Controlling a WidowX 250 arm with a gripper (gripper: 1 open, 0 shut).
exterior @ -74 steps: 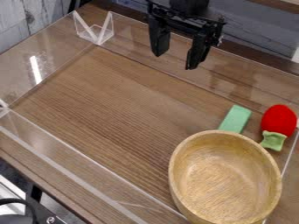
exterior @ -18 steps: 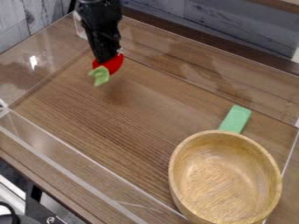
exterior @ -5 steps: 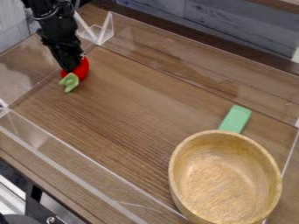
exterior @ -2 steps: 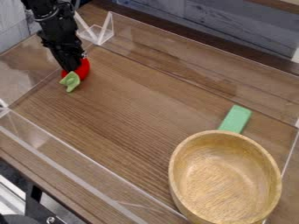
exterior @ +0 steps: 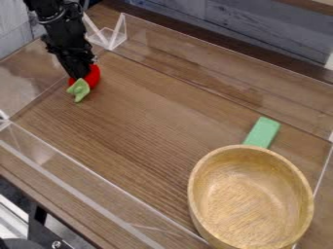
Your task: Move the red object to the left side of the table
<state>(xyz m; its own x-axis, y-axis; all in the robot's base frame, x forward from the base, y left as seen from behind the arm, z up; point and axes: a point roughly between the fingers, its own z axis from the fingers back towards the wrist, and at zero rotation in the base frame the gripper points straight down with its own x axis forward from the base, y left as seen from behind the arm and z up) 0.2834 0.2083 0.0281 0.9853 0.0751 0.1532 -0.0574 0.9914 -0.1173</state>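
The red object (exterior: 90, 75), a small rounded toy fruit with a light green leafy end (exterior: 80, 92), rests low at the far left of the table (exterior: 156, 126). My black gripper (exterior: 76, 71) points down from above and is shut on the red object. Its fingers cover much of the red part, while the green end sticks out toward the front, at or just above the wood.
A large wooden bowl (exterior: 252, 199) sits at the front right. A flat light green block (exterior: 263, 131) lies just behind it. Low clear acrylic walls edge the tabletop, with one corner (exterior: 107, 32) right behind the gripper.
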